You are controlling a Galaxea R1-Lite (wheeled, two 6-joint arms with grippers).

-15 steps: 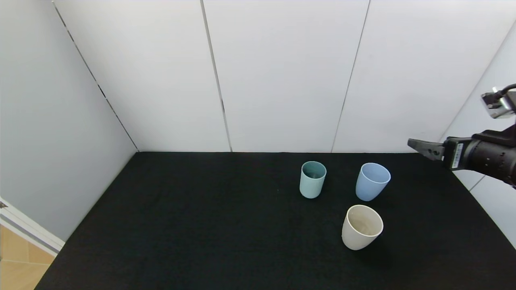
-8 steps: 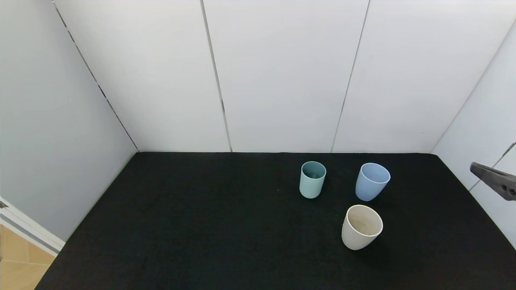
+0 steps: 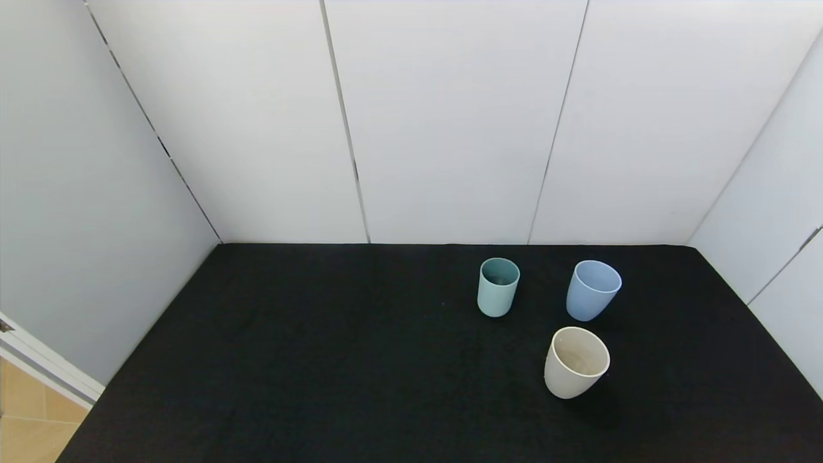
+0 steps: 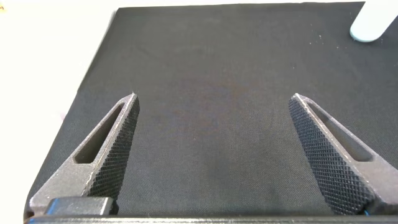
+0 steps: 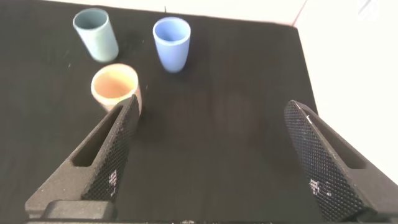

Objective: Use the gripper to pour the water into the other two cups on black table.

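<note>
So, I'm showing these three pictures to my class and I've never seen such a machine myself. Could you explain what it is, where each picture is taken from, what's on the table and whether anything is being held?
It is a robot with two arms, each ending in a two-fingered gripper. The big picture comes from a camera on its head, looking down at a black table. Neither arm shows there. On the table stand three cups, apart from each other: a teal cup, a blue cup and a cream cup nearer the robot.

The other two pictures come from cameras on the wrists. The left gripper hangs open over bare table. The right gripper hangs open too, looking towards the three cups. Nothing is held. Whether any cup has water in it cannot be told.
</note>
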